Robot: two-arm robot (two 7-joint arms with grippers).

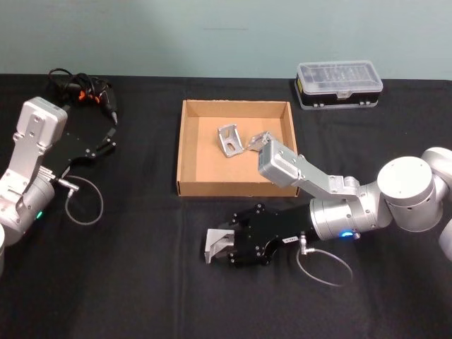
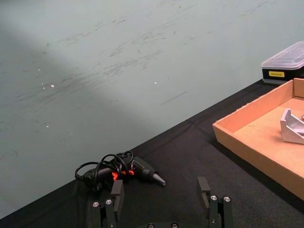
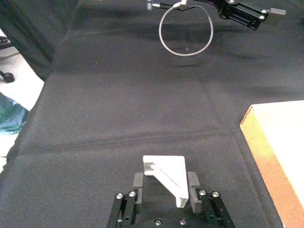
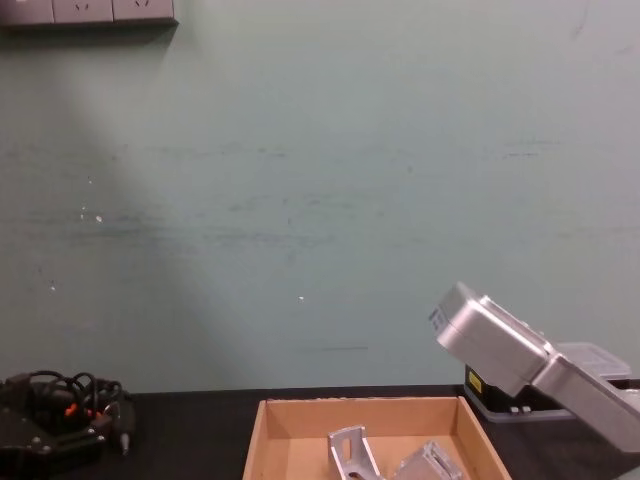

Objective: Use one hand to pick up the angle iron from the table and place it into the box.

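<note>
A grey angle iron [image 1: 215,244] lies low over the black table [image 1: 134,282], in front of the tan cardboard box [image 1: 189,148]. My right gripper [image 1: 224,247] is closing on it. In the right wrist view the iron [image 3: 165,175] sits between both fingers [image 3: 137,182], which do not yet press its sides. Two more angle irons [image 1: 229,140] lie inside the box, also seen in the chest view [image 4: 349,450]. My left gripper [image 2: 160,192] is parked open at the table's far left [image 1: 109,134], holding nothing.
A black case with a clear lid [image 1: 339,83] stands behind the box to the right. An electric screwdriver with a coiled cable [image 1: 83,89] lies at the back left. Loose cable loops hang by both wrists [image 1: 85,201].
</note>
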